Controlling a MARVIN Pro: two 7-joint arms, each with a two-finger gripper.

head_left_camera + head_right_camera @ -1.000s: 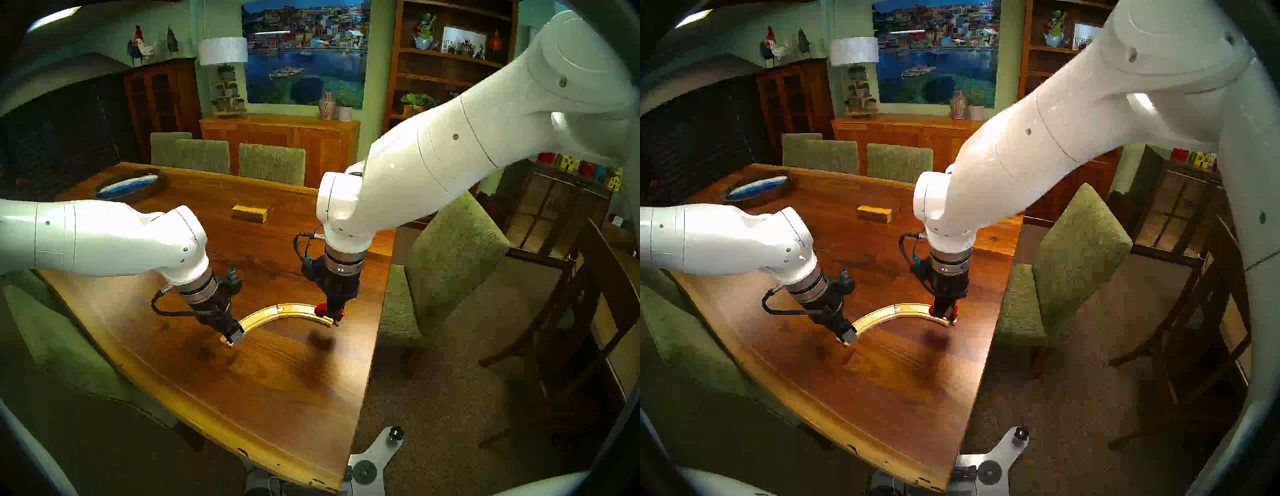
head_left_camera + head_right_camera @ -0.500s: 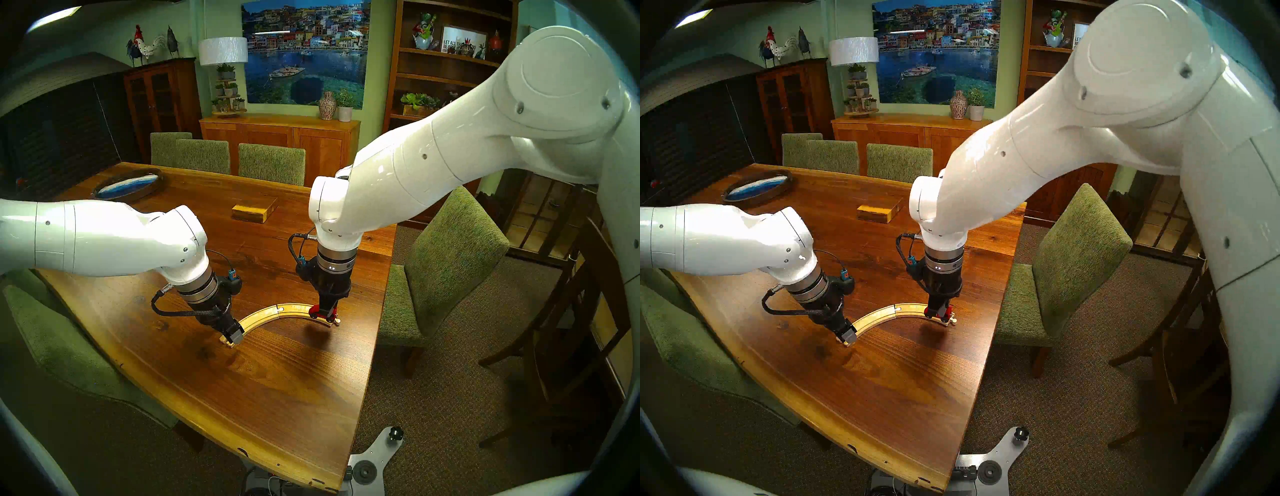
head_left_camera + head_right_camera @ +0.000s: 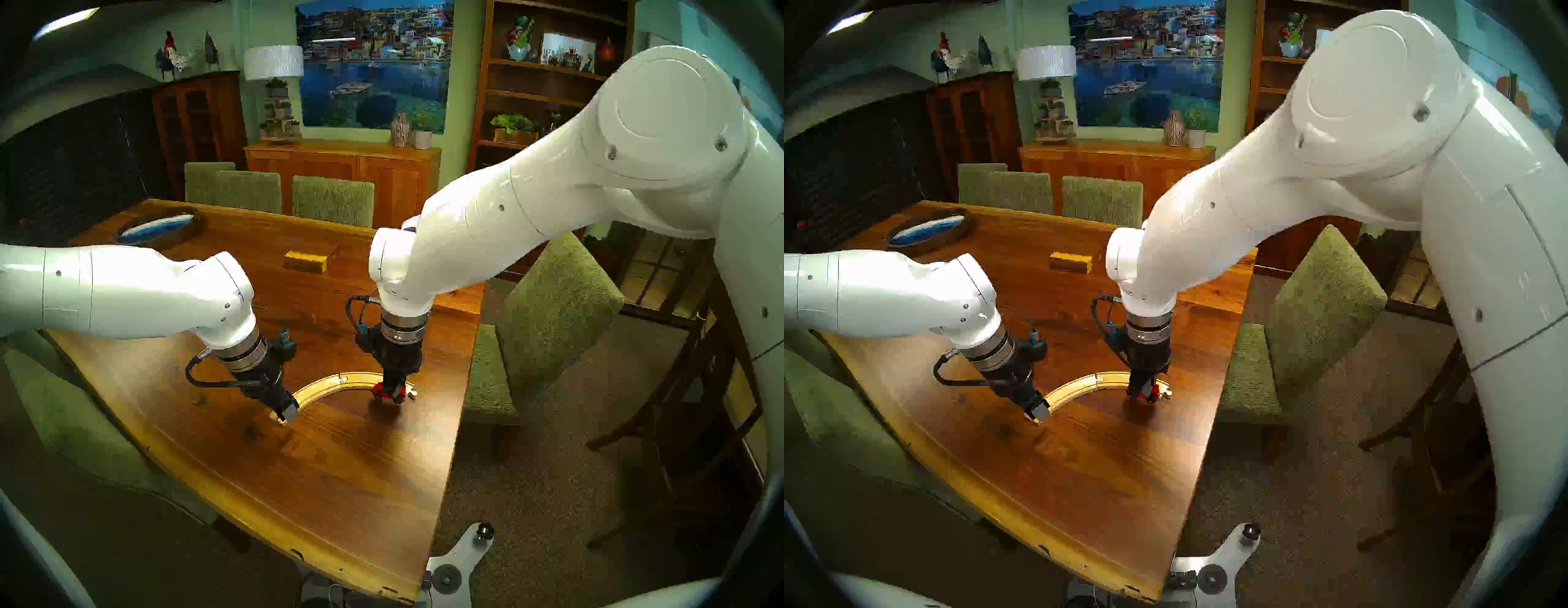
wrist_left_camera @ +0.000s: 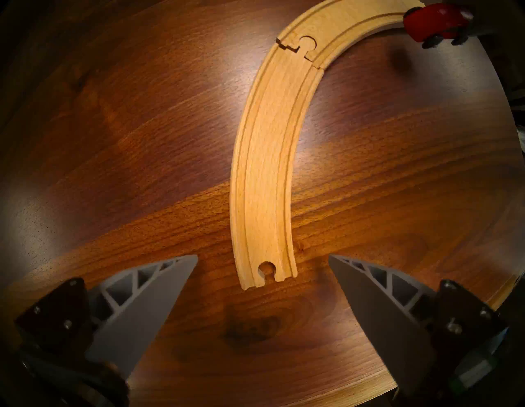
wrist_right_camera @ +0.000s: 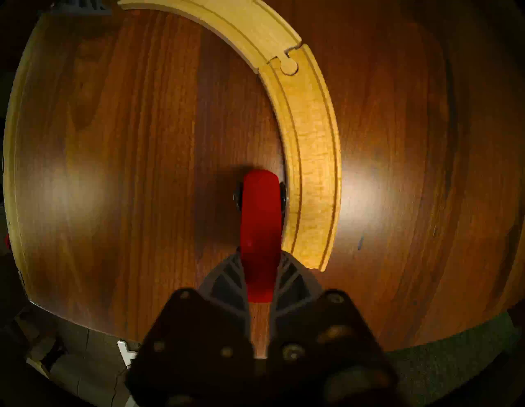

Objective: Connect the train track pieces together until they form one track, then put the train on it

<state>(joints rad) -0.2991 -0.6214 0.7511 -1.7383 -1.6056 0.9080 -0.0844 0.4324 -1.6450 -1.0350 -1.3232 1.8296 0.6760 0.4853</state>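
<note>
The track [image 3: 316, 389] is two pale wooden curves joined by peg and socket into one arc on the table [image 3: 339, 467]. It also shows in the other views as the track [image 3: 1072, 388], the track [image 4: 267, 170] and the track [image 5: 312, 142]. My left gripper [image 3: 286, 414] [image 4: 262, 255] hangs open over the track's socket end, its fingers on either side and not touching. My right gripper [image 3: 392, 388] [image 5: 260, 255] is shut on the red train [image 5: 260, 216] [image 3: 386, 394] [image 4: 434, 20]. The train lies along the arc's inner edge near its right end, mostly over bare table. Whether its wheels touch down is unclear.
A rectangular wooden block [image 3: 306, 260] lies at mid-table behind my right wrist. An oval dish with a blue centre [image 3: 159, 227] sits at the far left. The table's right edge [image 3: 464, 382] runs close to the track's right end, with a green chair [image 3: 551, 322] beyond.
My right gripper has carried the train leftward and lower, from above the track's right end to the arc's inner side. Its elbow has swung. The left arm has not moved.
</note>
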